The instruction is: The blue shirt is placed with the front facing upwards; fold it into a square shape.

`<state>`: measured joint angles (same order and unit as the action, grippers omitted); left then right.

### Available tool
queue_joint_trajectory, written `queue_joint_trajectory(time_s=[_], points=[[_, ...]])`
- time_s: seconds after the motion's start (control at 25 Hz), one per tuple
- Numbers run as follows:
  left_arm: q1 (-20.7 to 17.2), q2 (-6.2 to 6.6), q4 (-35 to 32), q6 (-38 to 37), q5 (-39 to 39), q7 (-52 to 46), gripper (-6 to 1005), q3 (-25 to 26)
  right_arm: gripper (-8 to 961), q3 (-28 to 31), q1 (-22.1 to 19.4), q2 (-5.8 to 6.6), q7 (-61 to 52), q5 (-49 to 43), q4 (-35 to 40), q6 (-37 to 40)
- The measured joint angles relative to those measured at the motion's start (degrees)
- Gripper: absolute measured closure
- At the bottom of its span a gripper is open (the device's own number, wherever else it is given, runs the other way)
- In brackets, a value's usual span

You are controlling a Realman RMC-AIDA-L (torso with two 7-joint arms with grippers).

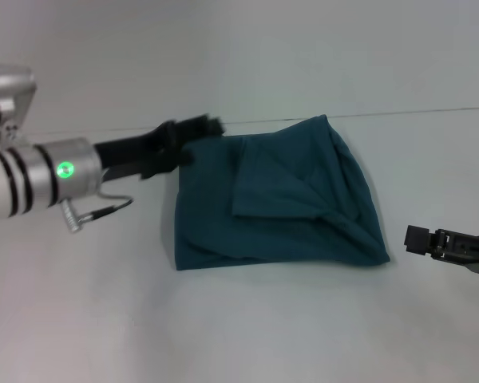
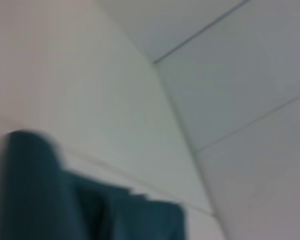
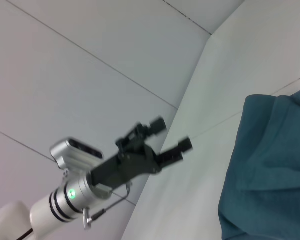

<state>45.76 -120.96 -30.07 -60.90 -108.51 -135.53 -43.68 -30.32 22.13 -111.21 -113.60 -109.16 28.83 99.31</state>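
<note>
Head view has the right tool [image 1: 415,238], jaw state unclear, just right of the folded blue shirt [image 1: 275,199] on the worktop [image 1: 239,327]; farther off, the left tool [image 1: 210,126], released, hovers at its far-left corner.

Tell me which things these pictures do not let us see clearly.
- blue shirt: folded, so its chest side is hidden in every view.
- right gripper: cut off by the head view's edge.
- left gripper: open in the right wrist view; absent from its own blurred wrist view.
</note>
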Motion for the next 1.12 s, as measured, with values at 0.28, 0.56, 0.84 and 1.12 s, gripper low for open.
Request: queue_joint_trajectory(time_s=[0.28,0.56,0.84,1.12], points=[[-1.60,0.36,-1.63,1.58,-10.43,-1.15,128,-1.46,280,0.00,0.37,0.03,0.01,-0.70,0.02,0.02],[-1.64,0.10,-1.55,4.96,-14.78,-1.19,143,-1.83,279,0.25,0.25,0.03,0.04,-1.36,0.11,0.00],[-0.46,-1.08,0.47,11.08,-14.85,-1.31,157,-6.47,279,0.11,0.23,0.03,0.09,-1.42,0.02,-0.27],[1.49,-1.76,2.77,14.21,-14.88,-1.06,171,-7.76,280,0.00,0.13,-0.03,0.13,-1.51,-0.01,-0.35]])
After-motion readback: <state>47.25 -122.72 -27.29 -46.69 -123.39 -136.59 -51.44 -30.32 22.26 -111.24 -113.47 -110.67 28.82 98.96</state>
